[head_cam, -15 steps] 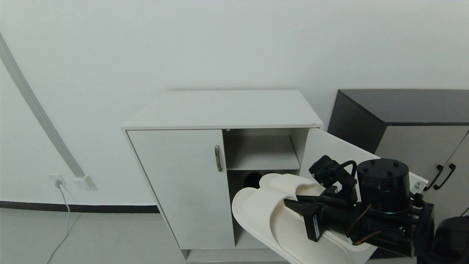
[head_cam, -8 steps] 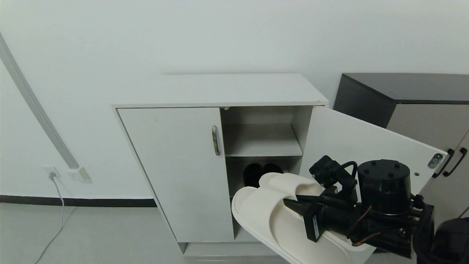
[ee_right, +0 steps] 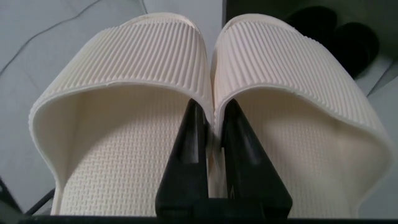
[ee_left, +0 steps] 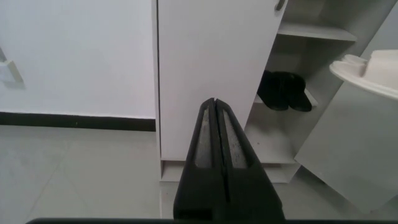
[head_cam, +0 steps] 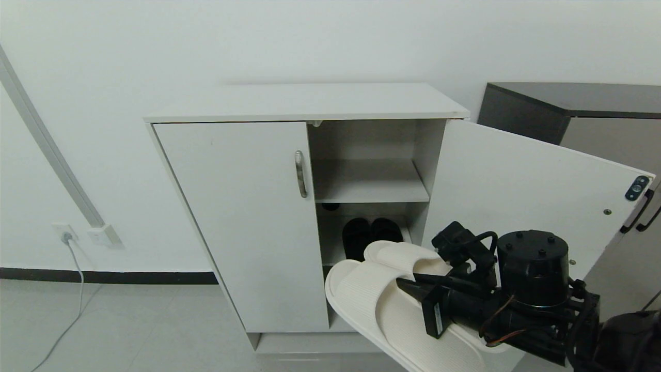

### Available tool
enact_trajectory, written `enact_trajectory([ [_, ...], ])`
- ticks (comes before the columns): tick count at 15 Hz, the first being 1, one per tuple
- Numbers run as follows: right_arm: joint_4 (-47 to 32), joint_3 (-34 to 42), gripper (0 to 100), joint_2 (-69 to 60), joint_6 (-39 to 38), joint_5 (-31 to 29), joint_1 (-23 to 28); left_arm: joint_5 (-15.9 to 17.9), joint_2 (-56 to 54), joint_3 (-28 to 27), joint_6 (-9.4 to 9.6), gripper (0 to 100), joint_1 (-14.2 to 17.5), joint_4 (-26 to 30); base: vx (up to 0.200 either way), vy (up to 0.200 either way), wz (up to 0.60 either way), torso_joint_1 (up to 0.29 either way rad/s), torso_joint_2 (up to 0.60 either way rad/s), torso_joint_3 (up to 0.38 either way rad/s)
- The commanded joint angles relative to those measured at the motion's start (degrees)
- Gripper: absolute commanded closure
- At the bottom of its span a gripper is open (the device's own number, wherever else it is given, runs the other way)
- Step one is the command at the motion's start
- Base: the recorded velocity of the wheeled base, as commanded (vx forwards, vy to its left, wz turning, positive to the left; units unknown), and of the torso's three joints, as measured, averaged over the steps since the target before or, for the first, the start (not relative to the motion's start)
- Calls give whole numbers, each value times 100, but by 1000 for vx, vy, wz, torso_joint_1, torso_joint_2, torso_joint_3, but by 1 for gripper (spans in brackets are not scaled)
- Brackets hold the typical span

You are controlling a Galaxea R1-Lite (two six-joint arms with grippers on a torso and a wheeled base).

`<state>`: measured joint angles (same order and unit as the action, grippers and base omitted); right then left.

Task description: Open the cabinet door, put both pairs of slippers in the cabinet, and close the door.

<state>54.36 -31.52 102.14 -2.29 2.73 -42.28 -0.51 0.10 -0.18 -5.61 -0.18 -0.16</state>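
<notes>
Head camera has shifted since the earlier frames: the cabinet (head_cam: 310,101) sits higher in view, and the black slippers (head_cam: 369,235) inside it now show more fully. Right gripper (ee_right: 212,115) keeps its place in the view, pinching the touching inner walls of the white slippers (head_cam: 372,299). The pair lies side by side, toes toward the open compartment, held just in front of it and not inside. Left gripper (ee_left: 214,106) pressed together, low, facing the closed left door (head_cam: 237,217). Right door (head_cam: 516,191) swung wide. Black pair rests on the shelf under the upper shelf (head_cam: 369,186). Dark cabinet (head_cam: 568,111) stands to the right.
</notes>
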Motion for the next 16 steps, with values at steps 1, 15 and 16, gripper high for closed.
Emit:
enact_trajectory([
  [1,321,138,100,359,9,-88,-44,-2,8,1,-2,100,1,-2,0,0,0,0,0,0],
  [15,1270,287,100,1036,256,-264,-299,-2,8,1,-11,100,1,-2,0,0,0,-17,134,116],
  [16,1446,305,100,1079,256,-264,-299,-2,8,1,-11,100,1,-2,0,0,0,0,0,0],
])
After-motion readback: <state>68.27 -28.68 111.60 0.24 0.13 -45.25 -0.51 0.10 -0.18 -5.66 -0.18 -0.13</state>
